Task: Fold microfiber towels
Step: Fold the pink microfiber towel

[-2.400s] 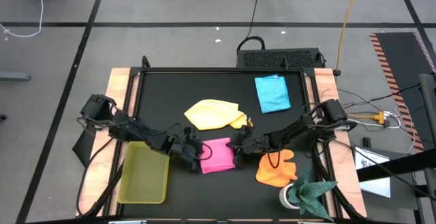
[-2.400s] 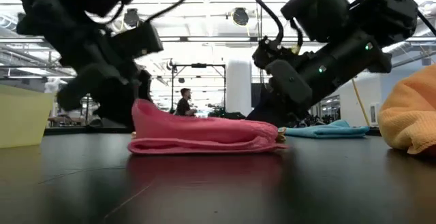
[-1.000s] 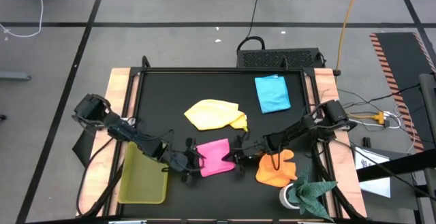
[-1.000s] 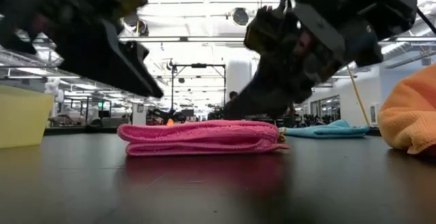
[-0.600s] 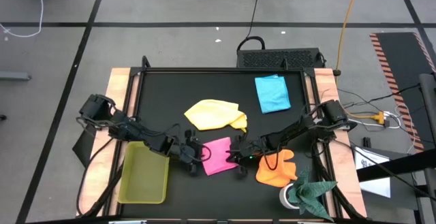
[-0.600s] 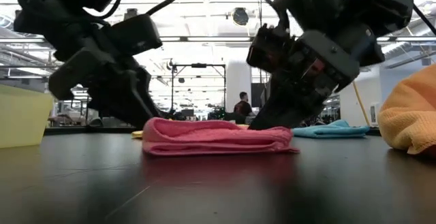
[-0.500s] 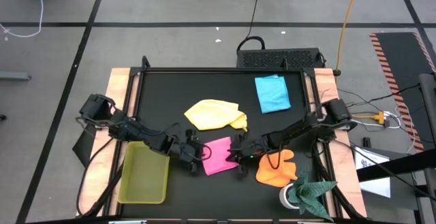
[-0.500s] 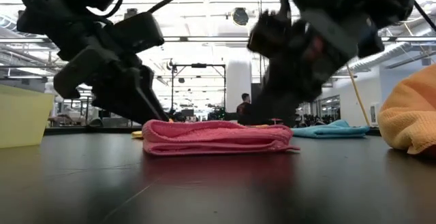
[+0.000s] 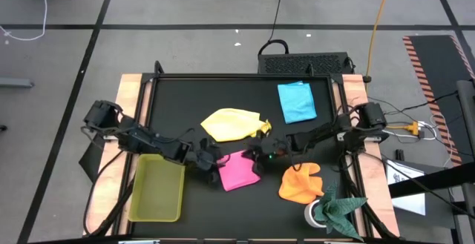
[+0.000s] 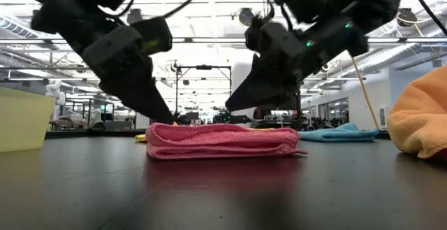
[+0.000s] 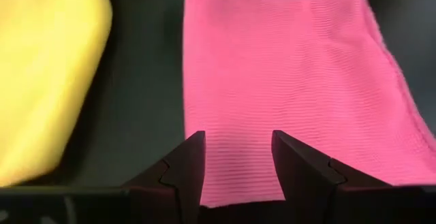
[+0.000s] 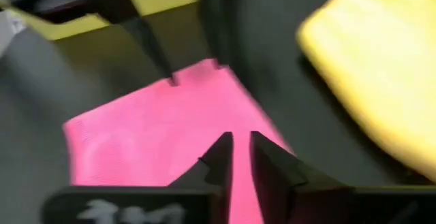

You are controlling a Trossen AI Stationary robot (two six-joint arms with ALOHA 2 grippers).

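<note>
The pink towel (image 9: 239,171) lies folded flat on the black tabletop (image 9: 178,103), near the front middle. My left gripper (image 11: 234,157) is open, slanting down at the towel's left end (image 10: 157,128), one finger on each side of a strip of pink. My right gripper (image 12: 242,157) hovers above the towel's far right corner, clear of it in the low view (image 10: 234,105), its fingers a narrow gap apart. The yellow towel (image 9: 234,124) lies crumpled behind the pink one, the light blue towel (image 9: 297,101) lies flat at the far right, and the orange towel (image 9: 300,182) is bunched at the front right. My left gripper comes slanting down from the table's left, and its fingertips (image 10: 167,120) meet the top of the pink towel's left end in the low view. Whether they touch the cloth or stand just over it, I cannot tell. The towel lies flat on the table.
A yellow-green tray (image 9: 157,188) stands at the front left beside my left arm. A green-leaved plant in a white pot stands at the front right corner. Bare tabletop shows along the far left.
My right gripper has lifted off the pink towel's right end and gone toward the far edge. My left gripper has moved toward the far edge and rolled. The towel's left end has drawn in toward the right; the towel still lies flat and folded.
</note>
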